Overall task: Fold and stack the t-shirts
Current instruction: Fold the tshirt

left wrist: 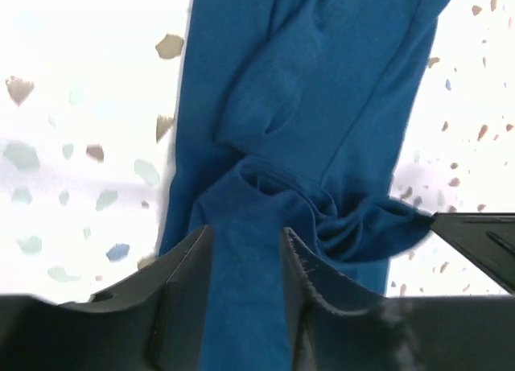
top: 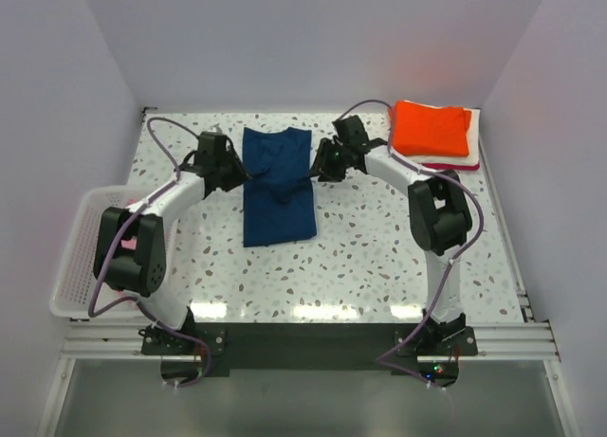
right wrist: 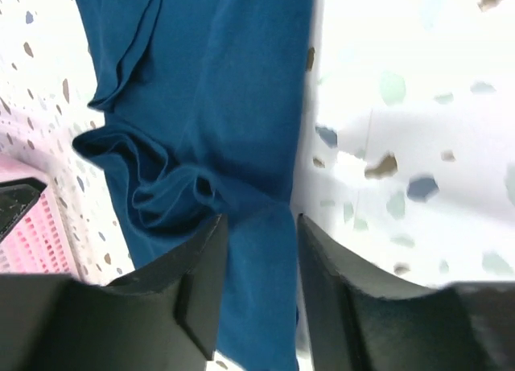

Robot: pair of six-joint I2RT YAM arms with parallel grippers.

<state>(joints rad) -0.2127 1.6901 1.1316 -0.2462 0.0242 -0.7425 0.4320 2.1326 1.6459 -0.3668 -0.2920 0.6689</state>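
Navy t-shirt (top: 277, 195) lies flat near the middle of the speckled table (top: 379, 257). It is folded into a long strip running from the far side toward the arms, with a bunched knot of cloth across its middle. At the table's left edge, next to the left arm, is a white slatted basket (top: 68, 285). A pink tinge shows inside it, but what it holds cannot be made out.

In the far right corner rests a folded stack, well apart from the navy shirt. An orange t-shirt (top: 432, 126) is on top, the edge of a white t-shirt (top: 473, 143) shows beneath it, and a strip of a red t-shirt (top: 441, 166) shows at the bottom.

The left gripper (top: 245, 176) is at the navy shirt's left edge, level with the bunched part. Its dark fingers (left wrist: 189, 282) stand partly apart, and the blue cloth lies loose in the gap, not pinched. The right gripper (top: 321, 162) is opposite, at the shirt's right edge. Its jaws are likewise parted over the blue cloth and clamp nothing
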